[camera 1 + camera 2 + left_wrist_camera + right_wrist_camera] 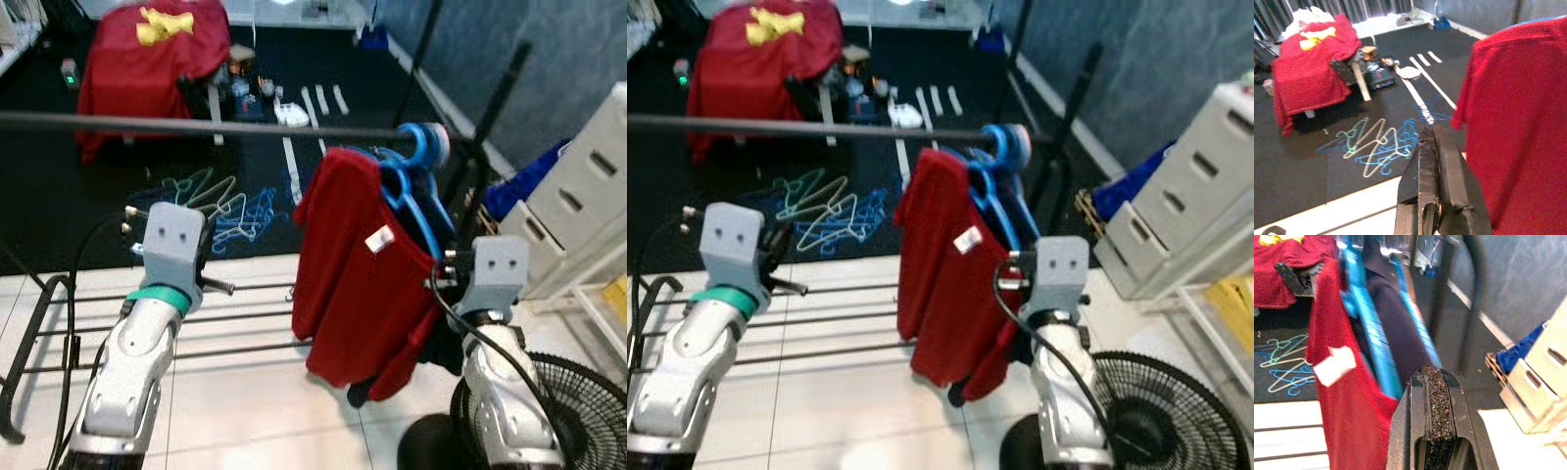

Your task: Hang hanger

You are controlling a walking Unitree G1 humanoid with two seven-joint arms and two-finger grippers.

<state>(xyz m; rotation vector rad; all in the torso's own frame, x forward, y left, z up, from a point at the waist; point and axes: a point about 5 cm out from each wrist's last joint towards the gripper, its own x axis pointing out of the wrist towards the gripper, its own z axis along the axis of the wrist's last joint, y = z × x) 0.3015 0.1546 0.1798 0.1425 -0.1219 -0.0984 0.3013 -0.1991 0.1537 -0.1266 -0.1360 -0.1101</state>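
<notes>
- blue hanger [419, 186] with red shirt [353, 284] hangs on the rail [196, 125], right of centre
- right gripper [1437, 406] pressed closed, empty, near the shirt; left gripper [1432, 181] closed too
- loose hangers [230, 206] lie on the far dark mat

1. We could read no text, brand, number or sign anywhere in the pictures.
2. The white tag [1335, 365] on the hanging red shirt [358, 274] showed no lettering that we could make out; it was blurred in the right wrist view and too small in the head views.
3. The yellow patch [162, 23] on the red cloth [147, 69] across the room was only a shape to us, with no letters we could tell.
4. The yellow item [616, 297] at the right edge, beside the white drawers [588, 186], carried marks too small and blurred for us to read.
</notes>
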